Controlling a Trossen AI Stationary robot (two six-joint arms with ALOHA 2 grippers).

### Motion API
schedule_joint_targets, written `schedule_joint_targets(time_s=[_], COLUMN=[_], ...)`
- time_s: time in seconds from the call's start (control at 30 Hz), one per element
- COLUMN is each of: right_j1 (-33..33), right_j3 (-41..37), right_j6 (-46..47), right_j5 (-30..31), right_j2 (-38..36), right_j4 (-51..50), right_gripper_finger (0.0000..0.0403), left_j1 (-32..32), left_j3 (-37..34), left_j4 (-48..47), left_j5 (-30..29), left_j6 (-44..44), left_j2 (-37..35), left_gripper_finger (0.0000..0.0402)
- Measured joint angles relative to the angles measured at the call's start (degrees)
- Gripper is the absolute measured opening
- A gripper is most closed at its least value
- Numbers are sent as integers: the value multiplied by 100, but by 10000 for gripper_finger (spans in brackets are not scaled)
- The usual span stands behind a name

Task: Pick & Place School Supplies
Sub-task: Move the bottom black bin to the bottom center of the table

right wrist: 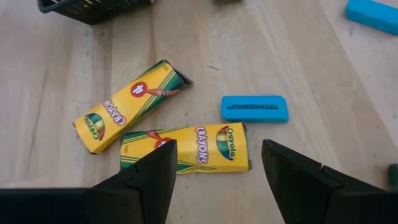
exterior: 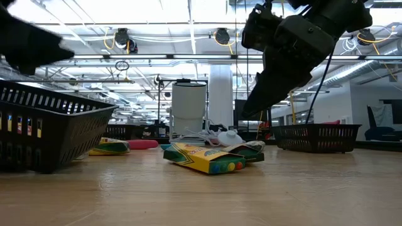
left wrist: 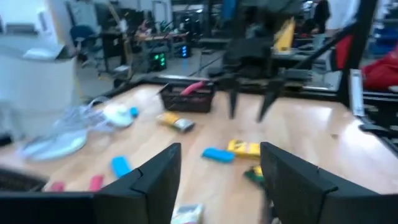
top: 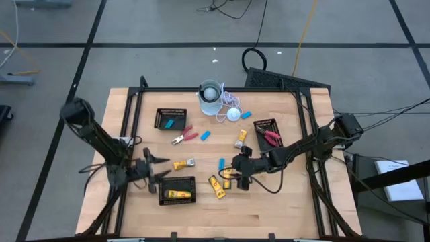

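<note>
1. Right gripper (top: 236,165) hangs just over the mid-table, jaws wide and empty; the wrist view shows two crayon boxes (right wrist: 186,147) and one blue eraser (right wrist: 255,108) lying below it.
2. Left gripper (top: 158,167) hovers beside the near tray (top: 176,182), jaws parted, nothing held.
3. From above: five yellow crayon boxes, one in that near tray.
4. Four blue erasers, one in the far-left tray (top: 170,118).
5. Two red-handled tools: one (top: 183,137) loose, one in the right tray (top: 266,125).
</note>
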Motion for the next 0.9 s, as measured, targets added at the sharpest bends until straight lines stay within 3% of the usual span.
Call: schedule_joint_targets(time_s=[0.23,0.43,0.7,0.9], right_j1=[0,5,44,44], right_j3=[0,2,2,7], right_j6=[-63,-106,-193,-193], right_j5=[1,-8,-14,-14], right_j2=[0,0,0,0], right_j4=[2,2,2,4], right_gripper_finger=[224,224,224,224], left_j1=[211,253,254,253], left_j3=[-444,-442,-440,-437], left_j4=[-1188,-1484,-2563,-2571], left_j5=[-151,-90,206,612], left_j6=[-1921,-2138,-3321,-3512], left_j2=[-280,-284,-282,-282], left_gripper_finger=[115,11,3,2])
